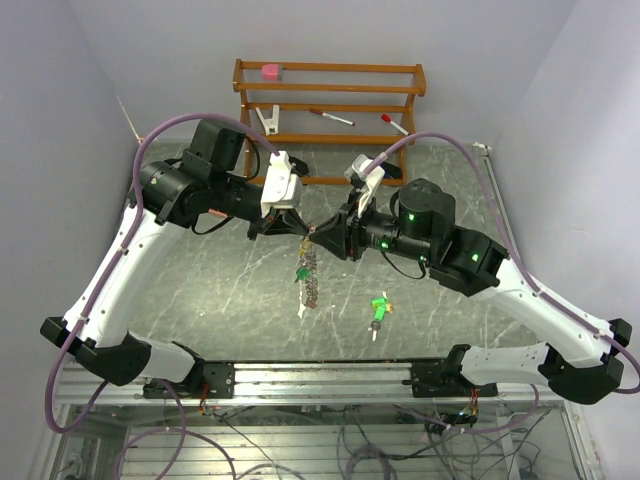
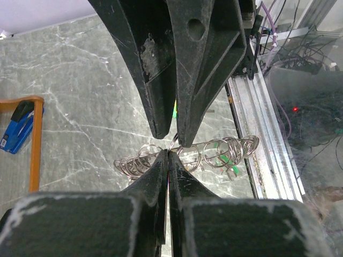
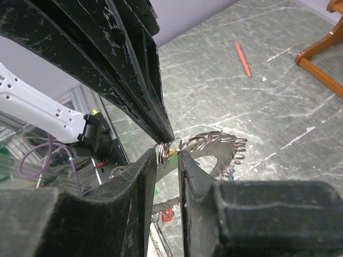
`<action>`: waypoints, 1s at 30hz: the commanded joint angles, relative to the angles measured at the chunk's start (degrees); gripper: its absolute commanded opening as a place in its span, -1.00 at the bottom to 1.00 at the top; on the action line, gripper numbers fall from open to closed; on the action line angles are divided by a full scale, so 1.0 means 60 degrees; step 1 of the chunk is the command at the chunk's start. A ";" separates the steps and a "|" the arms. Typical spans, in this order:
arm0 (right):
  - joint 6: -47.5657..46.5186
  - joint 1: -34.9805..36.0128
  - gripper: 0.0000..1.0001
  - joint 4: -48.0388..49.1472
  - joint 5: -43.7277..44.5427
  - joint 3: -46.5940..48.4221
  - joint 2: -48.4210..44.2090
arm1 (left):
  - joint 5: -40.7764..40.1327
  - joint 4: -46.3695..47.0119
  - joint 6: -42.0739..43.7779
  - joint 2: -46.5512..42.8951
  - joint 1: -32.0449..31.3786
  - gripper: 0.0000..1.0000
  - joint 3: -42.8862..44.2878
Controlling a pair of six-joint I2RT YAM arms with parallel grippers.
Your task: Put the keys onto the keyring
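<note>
Aloft, keyring (image 1: 309,265) in grip of left pincer (image 1: 303,228).

**Rack, pens and clutter around the marbled tabletop**

A grey-green marbled tabletop (image 1: 200,290) fills the space between pale lilac walls. At its far edge stands a wooden rack (image 1: 330,90) of orange-brown rails. A pink block (image 1: 270,71) sits on the rack's top rail, a white clip (image 1: 268,120) lower down at the left. Two red-capped pens (image 1: 331,118) (image 1: 394,123) lie on the rails, the second further right. The left wrist view shows a blue and black stapler-like object (image 2: 19,126) just inside the rack's frame. A slim red stick (image 3: 243,59) lies flat on the stone, near the rack's foot. An aluminium rail (image 1: 320,375) runs along the near edge, with tangled cables (image 1: 350,440) beneath it.
</note>
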 commanded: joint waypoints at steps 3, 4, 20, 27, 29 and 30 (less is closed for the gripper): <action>-0.0204 0.0015 -0.60 -0.0068 -0.0191 0.0457 0.0143 | 0.0123 0.0204 0.0005 -0.0272 -0.0113 -0.86 -0.0165; -0.0205 0.0018 -0.61 -0.0098 -0.0232 0.0490 0.0165 | 0.0132 0.0206 0.0010 -0.0280 -0.0115 -0.86 -0.0179; -0.0199 0.0026 -0.68 -0.0543 -0.0558 0.0650 0.0360 | -0.0106 0.0055 0.0177 -0.0258 -0.0230 -0.86 -0.0089; -0.0234 0.0018 -0.78 -0.0650 -0.0620 0.0781 0.0471 | -0.0122 -0.0121 0.0373 -0.0315 -0.0316 -0.86 -0.0131; -0.0226 0.0021 -0.73 -0.0709 -0.0598 0.0807 0.0470 | -0.0161 -0.0205 0.0456 -0.0331 -0.0323 -0.86 -0.0147; -0.0221 0.0020 -0.71 -0.0755 -0.0610 0.0825 0.0481 | -0.0178 -0.0248 0.0520 -0.0331 -0.0340 -0.86 -0.0148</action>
